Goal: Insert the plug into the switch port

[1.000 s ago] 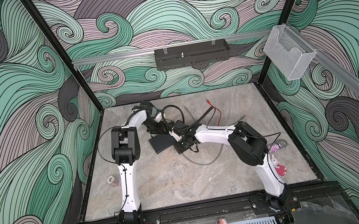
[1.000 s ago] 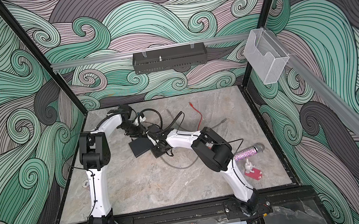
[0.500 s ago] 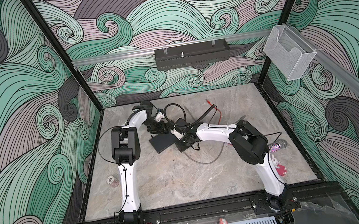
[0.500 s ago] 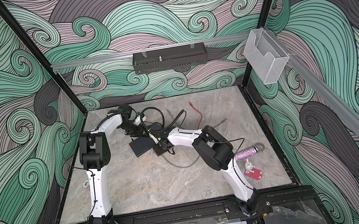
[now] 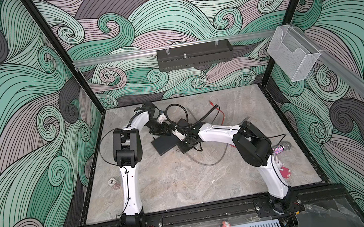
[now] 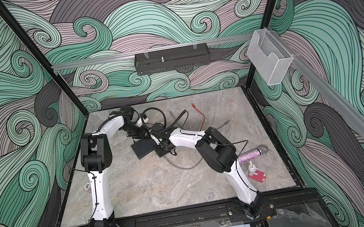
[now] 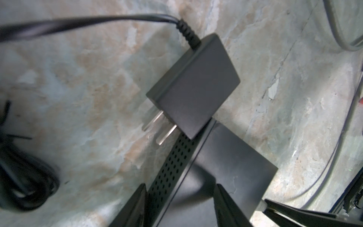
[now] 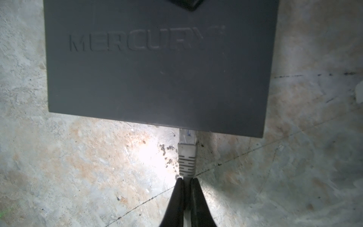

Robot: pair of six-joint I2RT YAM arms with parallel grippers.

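Marbled grey tabletop [image 5: 176, 190] forms the floor of a cell walled in green and mauve swirls. Both arm bases are bolted to the front rail, nearest the viewer. Further in, a stack of poker chips [image 5: 113, 183] sits beside the left arm and a glitter microphone [image 5: 281, 148] lies beside the right arm. Both are well apart from the work.

At mid-table the switch [image 8: 157, 68] lies flat, logo side up. The right gripper [image 8: 187, 179] is clenched on the grey cable [image 5: 209, 164] directly behind the plug [image 8: 187, 155], at the tail of its ribbed boot. This hold leaves the whole plug body free ahead of the fingers, so nothing fouls the housing. It also keeps the plug square to the port face. The clear tip meets the switch edge, so insertion appears to be under way. Whether the latch has seated is hidden.

The left gripper [image 7: 179, 185] stands at the opposite edge, its jaws partly spread astride the vented side of the switch. Its probable purpose is a backstop, so the light box does not slide away under the push. Whether the pads actually press on the box cannot be told.

Beyond, the power adapter [image 7: 194, 88] lies at a far corner of the switch, prongs bare. Whether it touches or merely overlaps that corner is unclear. It may shift if the switch moves.
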